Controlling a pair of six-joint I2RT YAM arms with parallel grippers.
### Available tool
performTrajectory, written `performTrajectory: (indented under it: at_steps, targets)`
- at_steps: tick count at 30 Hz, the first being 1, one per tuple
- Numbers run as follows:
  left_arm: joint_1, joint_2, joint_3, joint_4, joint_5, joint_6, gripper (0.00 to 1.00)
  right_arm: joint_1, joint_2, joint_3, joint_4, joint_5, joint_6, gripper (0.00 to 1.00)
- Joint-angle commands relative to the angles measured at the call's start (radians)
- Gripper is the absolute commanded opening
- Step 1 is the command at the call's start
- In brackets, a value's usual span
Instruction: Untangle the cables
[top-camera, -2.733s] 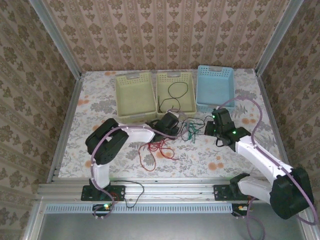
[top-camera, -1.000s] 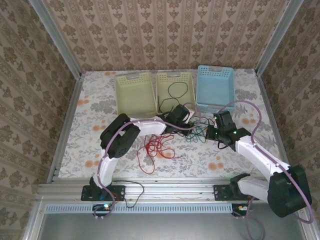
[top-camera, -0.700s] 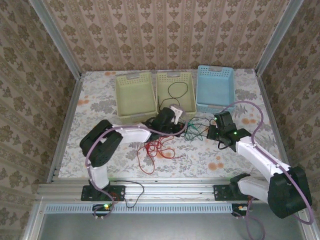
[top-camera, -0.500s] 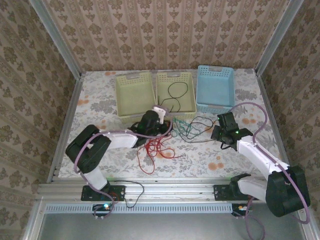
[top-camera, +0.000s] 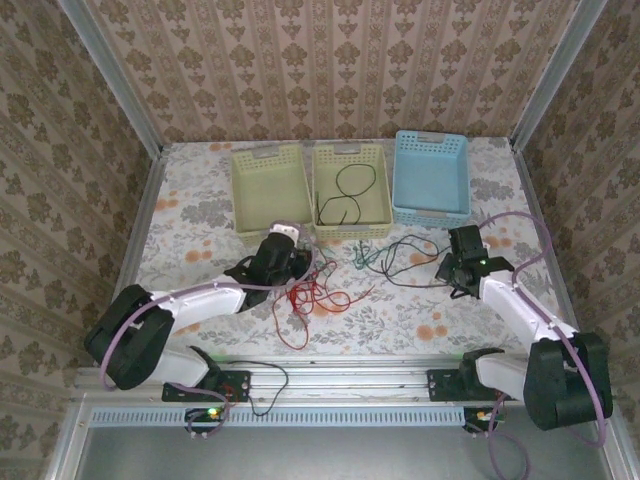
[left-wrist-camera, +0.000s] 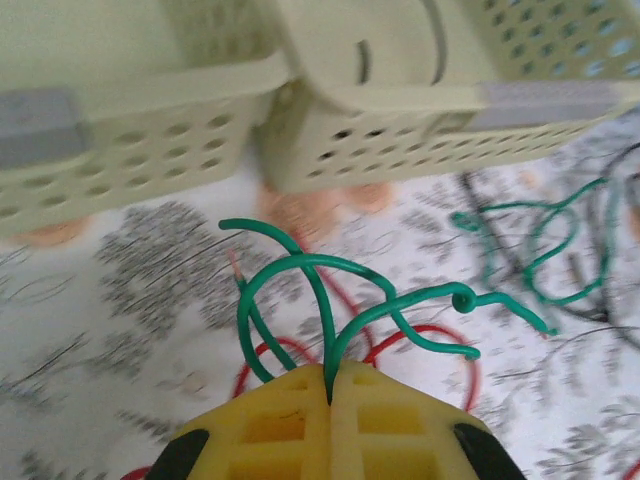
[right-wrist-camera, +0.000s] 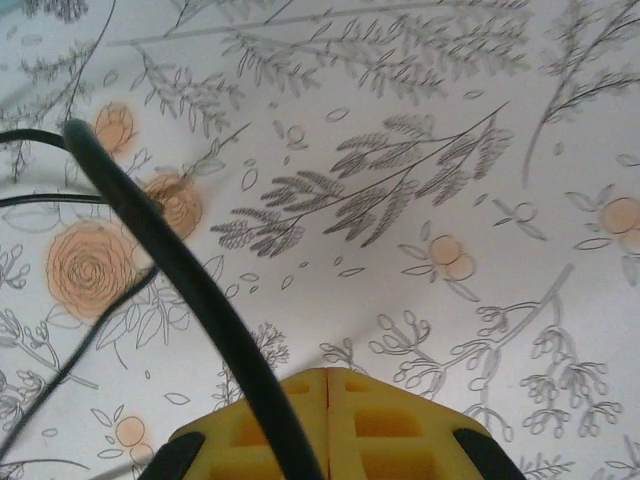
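Top view: cables (top-camera: 312, 296) are spread mid-table, left gripper (top-camera: 296, 265) at 9 o'clock, right gripper (top-camera: 446, 272) at 3, jaws unreadable; left wrist: green cable (left-wrist-camera: 300, 262) is gripped tight; right wrist: black cable (right-wrist-camera: 185, 265) likewise, pinch point cropped at 6.

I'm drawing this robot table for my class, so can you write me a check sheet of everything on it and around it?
Surface: table, flat, covered with a flowery cloth.
Job's things: red cable loose on the cloth; green cable looping up from the cloth; black cable on the right side; second black cable coiled in the middle basket.
Clutter: nothing seen; left basket and blue basket stand at the far edge.
Grippers: left gripper shut on the green cable; right gripper shut, black cable crossing one finger, clamped or not I cannot tell.
Cables: lilac hose along each arm.
Surroundings: patterned walls on three sides.
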Motion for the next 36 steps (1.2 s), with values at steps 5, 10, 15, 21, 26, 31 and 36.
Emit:
performTrajectory:
  at_steps: [5, 10, 15, 21, 26, 31, 36]
  targets:
    - [-0.026, 0.008, 0.012, -0.111, -0.097, 0.053, 0.00, -0.004, -0.147, 0.031, 0.044, -0.023, -0.046, 0.00]
    - [-0.067, 0.039, 0.049, 0.024, 0.124, 0.134, 0.49, 0.076, -0.149, 0.058, 0.110, -0.178, -0.132, 0.00]
    - [-0.094, 0.103, 0.153, 0.066, 0.233, 0.163, 0.61, 0.194, -0.152, 0.060, 0.147, -0.273, -0.233, 0.00]
    - [-0.111, 0.174, 0.258, 0.119, 0.277, 0.154, 0.67, 0.249, -0.261, 0.084, 0.194, -0.512, -0.285, 0.00]
    - [-0.086, 0.171, 0.240, 0.199, 0.258, 0.107, 0.68, 0.248, -0.308, 0.178, 0.128, -0.466, -0.307, 0.00]
    - [-0.046, 0.134, 0.146, 0.275, 0.188, 0.024, 0.67, 0.248, -0.351, 0.301, 0.115, -0.395, -0.347, 0.00]
    - [-0.030, 0.097, 0.100, 0.192, 0.086, 0.003, 0.68, 0.248, -0.347, 0.482, 0.134, -0.342, -0.381, 0.00]
